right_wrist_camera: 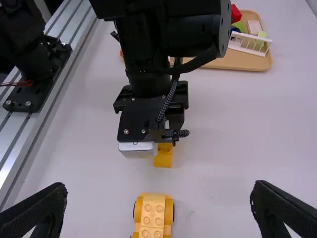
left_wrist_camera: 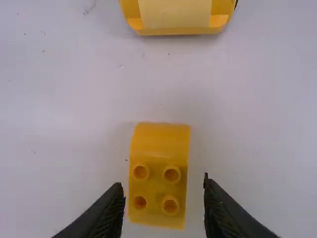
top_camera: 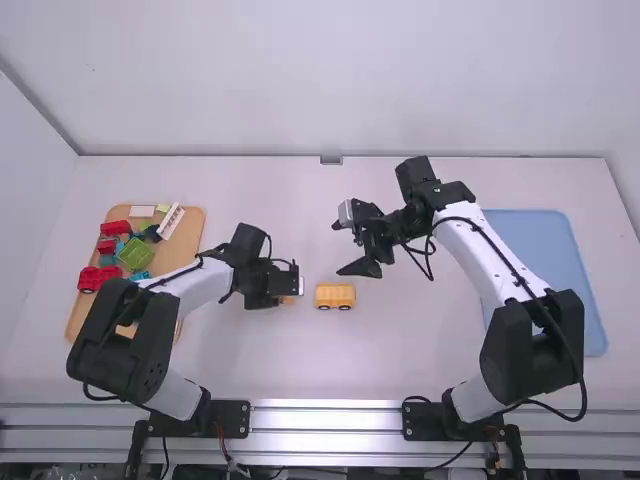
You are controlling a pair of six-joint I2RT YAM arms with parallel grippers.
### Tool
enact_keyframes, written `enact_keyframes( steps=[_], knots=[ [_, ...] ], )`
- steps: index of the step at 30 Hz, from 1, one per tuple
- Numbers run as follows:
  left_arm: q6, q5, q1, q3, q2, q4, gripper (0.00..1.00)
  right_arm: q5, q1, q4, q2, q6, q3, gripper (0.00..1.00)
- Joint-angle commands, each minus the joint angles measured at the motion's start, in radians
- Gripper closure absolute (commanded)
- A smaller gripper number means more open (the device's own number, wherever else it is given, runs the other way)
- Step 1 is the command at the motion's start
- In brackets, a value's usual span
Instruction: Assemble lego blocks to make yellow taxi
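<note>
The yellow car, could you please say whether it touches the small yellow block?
Apart: the left wrist view shows table between the car and the yellow block.

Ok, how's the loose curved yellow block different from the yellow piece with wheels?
The curved block has a rounded slope and no visible wheels; the wheeled piece has dark-rimmed wheels. The curved block is smaller than the wheeled piece. The curved block lies below the left end effector, while the wheeled piece stands farther toward the right arm. Both are yellow and studded.
</note>
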Motion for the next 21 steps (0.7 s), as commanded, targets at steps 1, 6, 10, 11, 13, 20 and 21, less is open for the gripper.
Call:
enact_keyframes(
  steps=[1, 6, 10, 11, 13, 20, 21],
  knots=[
    [0.012, 0.014, 0.002, -0.014, 0.011, 0.006, 0.43, -0.007, -0.001, -0.004, -0.021, -0.001, 0.007, 0.01],
    [-0.061, 0.027, 0.002, -0.001, -0.012, 0.027, 0.01, -0.007, -0.001, 0.001, -0.021, -0.002, 0.007, 0.01],
    [-0.083, 0.153, 0.026, 0.019, -0.065, 0.002, 0.01, -0.008, -0.001, 0.004, -0.021, -0.015, 0.007, 0.01],
    [-0.055, 0.207, 0.039, 0.016, -0.073, 0.004, 0.01, -0.007, -0.001, 0.003, -0.021, -0.033, 0.007, 0.01],
    [-0.013, 0.314, 0.097, -0.010, -0.073, 0.029, 0.01, 0.001, -0.001, 0.005, -0.021, -0.058, 0.007, 0.01],
    [-0.272, 0.303, 0.219, -0.109, -0.039, 0.314, 0.01, 0.024, -0.001, 0.082, -0.020, -0.014, 0.007, 0.01],
    [-0.358, 0.306, 0.229, -0.125, -0.039, 0.330, 0.01, 0.042, -0.001, 0.095, -0.020, 0.002, 0.007, 0.01]
  ],
)
